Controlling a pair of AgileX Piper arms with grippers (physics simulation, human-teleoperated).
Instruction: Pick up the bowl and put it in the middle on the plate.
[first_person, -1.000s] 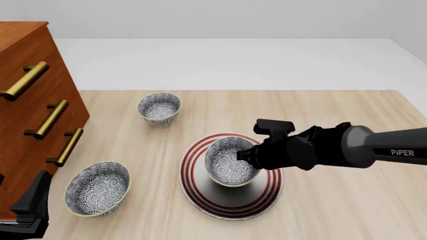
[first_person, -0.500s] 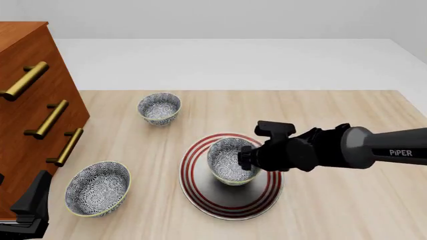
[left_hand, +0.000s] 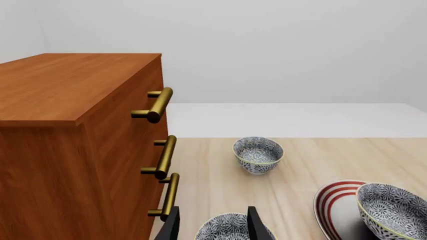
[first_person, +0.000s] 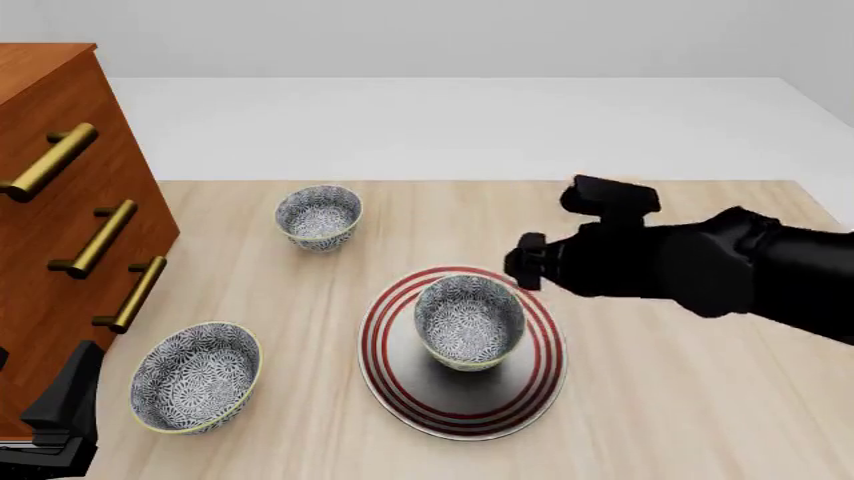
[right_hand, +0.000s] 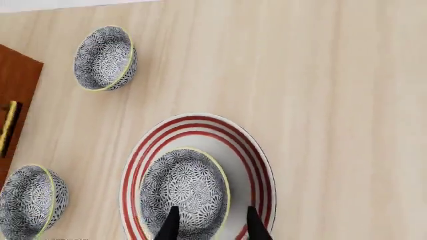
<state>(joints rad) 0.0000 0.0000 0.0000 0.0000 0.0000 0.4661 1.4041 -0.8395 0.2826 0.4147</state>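
Observation:
The blue-grey patterned bowl (first_person: 467, 322) stands upright in the middle of the red-ringed plate (first_person: 395, 375). My right gripper (first_person: 525, 262) hangs above and just behind the bowl's right side, apart from it. In the right wrist view its fingers (right_hand: 172, 225) are spread open over the bowl (right_hand: 185, 190) on the plate (right_hand: 261, 165), holding nothing. My left gripper (first_person: 63, 415) rests low at the near left, open (left_hand: 212, 227), with a look-alike bowl (left_hand: 227, 231) just beyond its tips.
A second look-alike bowl (first_person: 195, 376) sits at the near left and a third (first_person: 319, 217) at the back left. A wooden drawer cabinet (first_person: 54, 200) with brass handles (first_person: 94, 238) fills the left side.
My right gripper has let go of the bowl's rim, opened, and risen up and back to the right. The bowl stays on the plate. The left arm has not moved.

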